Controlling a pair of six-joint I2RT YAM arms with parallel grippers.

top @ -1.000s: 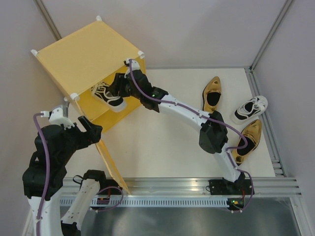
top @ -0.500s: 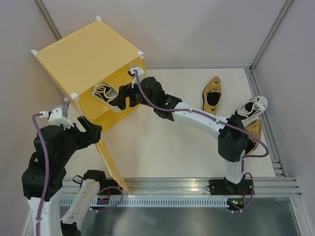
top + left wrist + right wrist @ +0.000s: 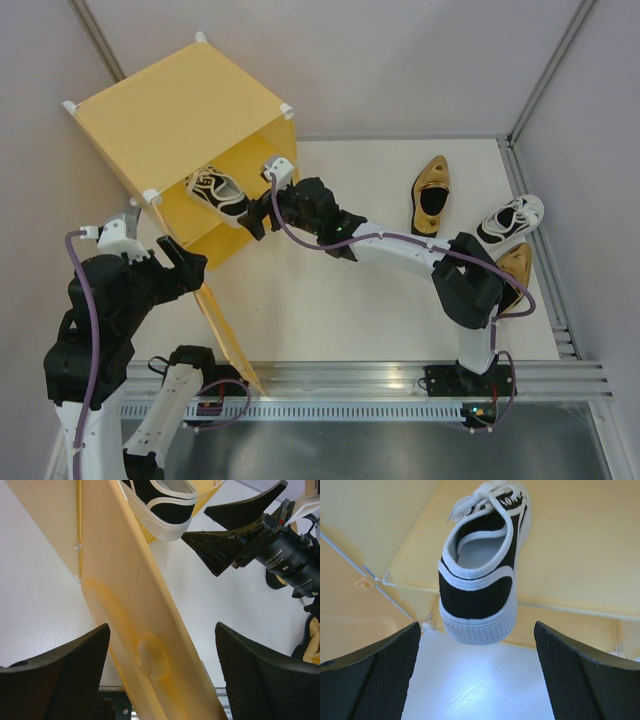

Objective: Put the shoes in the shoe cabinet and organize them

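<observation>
Sneaker [image 3: 218, 190] released on shoe cabinet [image 3: 170, 110] shelf [image 3: 560, 580], heel overhanging | right gripper [image 3: 258, 212] withdrawn from cabinet mouth, jaws wide, empty | left gripper [image 3: 161, 630] jaws spread astride door [image 3: 125, 605] | three shoes [image 3: 432, 188] right of cabinet unplaced

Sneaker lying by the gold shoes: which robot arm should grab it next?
Probably right. The right arm is bolted on the sneaker's side, and the right gripper is open and empty. The left gripper straddles the cabinet door on the opposite side.
</observation>
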